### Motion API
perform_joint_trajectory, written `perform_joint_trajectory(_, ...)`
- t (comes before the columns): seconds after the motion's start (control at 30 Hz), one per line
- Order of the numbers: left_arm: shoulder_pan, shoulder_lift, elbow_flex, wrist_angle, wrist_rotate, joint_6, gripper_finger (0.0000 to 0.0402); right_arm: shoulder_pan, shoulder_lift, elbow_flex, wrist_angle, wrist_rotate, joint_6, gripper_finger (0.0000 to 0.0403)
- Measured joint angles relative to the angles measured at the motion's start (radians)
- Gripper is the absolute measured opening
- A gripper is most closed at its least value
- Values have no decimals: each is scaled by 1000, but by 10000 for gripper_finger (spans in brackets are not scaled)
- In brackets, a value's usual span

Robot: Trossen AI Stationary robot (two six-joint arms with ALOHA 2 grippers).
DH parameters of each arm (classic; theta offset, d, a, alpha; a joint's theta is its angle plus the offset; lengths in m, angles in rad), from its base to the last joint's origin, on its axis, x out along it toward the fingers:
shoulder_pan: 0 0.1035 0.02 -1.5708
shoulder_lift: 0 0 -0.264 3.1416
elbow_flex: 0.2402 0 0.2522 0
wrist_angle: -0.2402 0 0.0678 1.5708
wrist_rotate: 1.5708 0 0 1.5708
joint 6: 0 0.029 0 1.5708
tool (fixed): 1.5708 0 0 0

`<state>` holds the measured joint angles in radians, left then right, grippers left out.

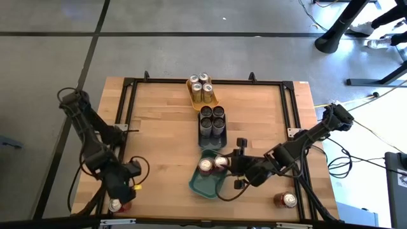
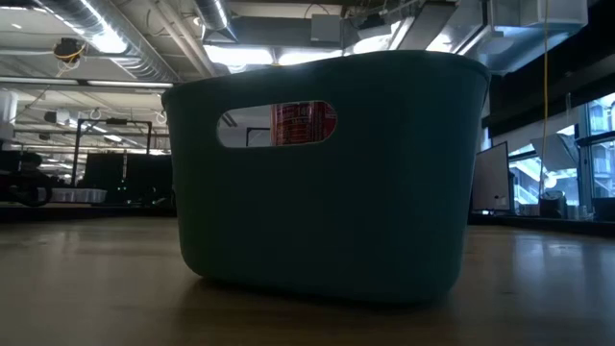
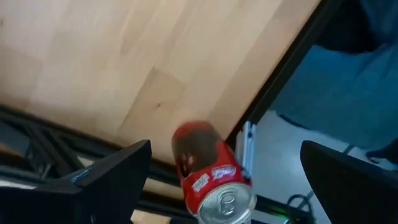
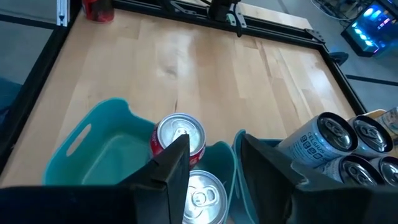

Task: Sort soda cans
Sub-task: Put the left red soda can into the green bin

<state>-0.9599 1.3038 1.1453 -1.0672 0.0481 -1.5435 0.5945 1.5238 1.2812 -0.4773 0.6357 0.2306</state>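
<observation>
1. A wooden table (image 1: 165, 140) edged by a black frame is seen from above, filling the middle of the high view.
2. A yellow tray (image 1: 193, 97) near the top centre of that frame is filled with four gold cans (image 1: 202, 88), all upright.
3. Just below it, four dark cans (image 1: 212, 119) are packed upright in a dark tray (image 1: 205, 137).
4. A teal tray (image 1: 205, 184) is placed at the lower centre, and two red cans (image 1: 206, 166) are seen standing in its upper end.
5. The right gripper (image 1: 230, 164) is positioned at the teal tray's right edge, over the second of those red cans; in the right wrist view its fingers (image 4: 168, 174) are seen apart, with a silver can top between them, and actual contact cannot be confirmed.
6. The left gripper (image 1: 122, 196) is held at the lower left of the high view, over a red can (image 3: 211, 177) that stands near the table's front edge; in the left wrist view its fingers (image 3: 112, 180) are spread wide on either side of the can without touching it.
7. Another red can (image 1: 285, 200) is left alone on the table at the lower right of the high view.
8. The low view is filled by the teal tray's wall, with a red can visible through the handle slot.
</observation>
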Motion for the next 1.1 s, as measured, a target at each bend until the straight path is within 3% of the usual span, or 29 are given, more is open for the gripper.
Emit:
perform_joint_trajectory(0.3,-126,67,-1,-6,80,-178,398,-14,0,0,-5,0,-3,143)
perform_joint_trajectory(0.57,-192,72,-1,18,82,-307,398,-14,0,0,-12,0,-3,143)
perform_joint_trajectory(0.93,-199,136,-1,85,84,-248,398,-14,0,0,-28,0,5,143)
perform_joint_trajectory(1.1,-201,170,-1,84,152,-224,398,-14,0,0,-31,0,6,143)
